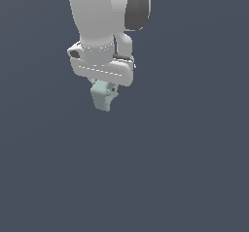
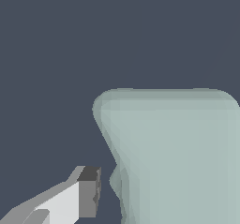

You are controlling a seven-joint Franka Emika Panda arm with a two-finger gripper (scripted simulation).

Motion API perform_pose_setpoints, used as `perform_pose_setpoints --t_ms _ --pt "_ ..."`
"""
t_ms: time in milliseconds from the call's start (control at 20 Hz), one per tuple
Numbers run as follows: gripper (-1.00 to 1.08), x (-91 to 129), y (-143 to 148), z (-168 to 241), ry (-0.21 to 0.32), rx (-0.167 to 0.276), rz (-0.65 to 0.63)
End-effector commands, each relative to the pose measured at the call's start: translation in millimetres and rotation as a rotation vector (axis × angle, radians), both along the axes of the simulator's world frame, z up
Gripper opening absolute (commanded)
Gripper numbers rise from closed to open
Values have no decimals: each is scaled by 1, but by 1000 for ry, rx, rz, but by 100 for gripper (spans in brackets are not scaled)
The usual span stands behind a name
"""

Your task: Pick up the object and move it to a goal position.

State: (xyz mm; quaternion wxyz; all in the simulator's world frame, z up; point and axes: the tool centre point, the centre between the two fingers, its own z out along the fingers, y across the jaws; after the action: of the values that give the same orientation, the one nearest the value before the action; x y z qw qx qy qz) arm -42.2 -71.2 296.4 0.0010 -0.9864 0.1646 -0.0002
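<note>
The object [image 1: 102, 98] is a small pale mint-green blocky piece with notched edges. It is tilted right under the white hand, between the fingers of my gripper [image 1: 105, 94], which is open around it. In the wrist view the object [image 2: 178, 162] fills much of the picture, very close to the camera. One white finger with a dark pad [image 2: 88, 194] stands close to the object's notched side. The other finger is hidden behind the object.
Only a plain dark blue-grey background shows around the arm [image 1: 99, 17] in both views. No other objects, edges or goal marker are visible.
</note>
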Motion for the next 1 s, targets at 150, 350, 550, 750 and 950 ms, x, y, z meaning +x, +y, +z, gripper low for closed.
perform_pose_setpoints --t_ms 150,350,550,750,950 --pt "-100 -12 -29 62 0 0 0" --pt "-100 -20 -49 104 0 0 0" --pt "-100 -27 -68 145 1 0 0" --pt "-100 -31 -83 178 1 -1 0" --pt "-100 -34 -95 202 1 -1 1"
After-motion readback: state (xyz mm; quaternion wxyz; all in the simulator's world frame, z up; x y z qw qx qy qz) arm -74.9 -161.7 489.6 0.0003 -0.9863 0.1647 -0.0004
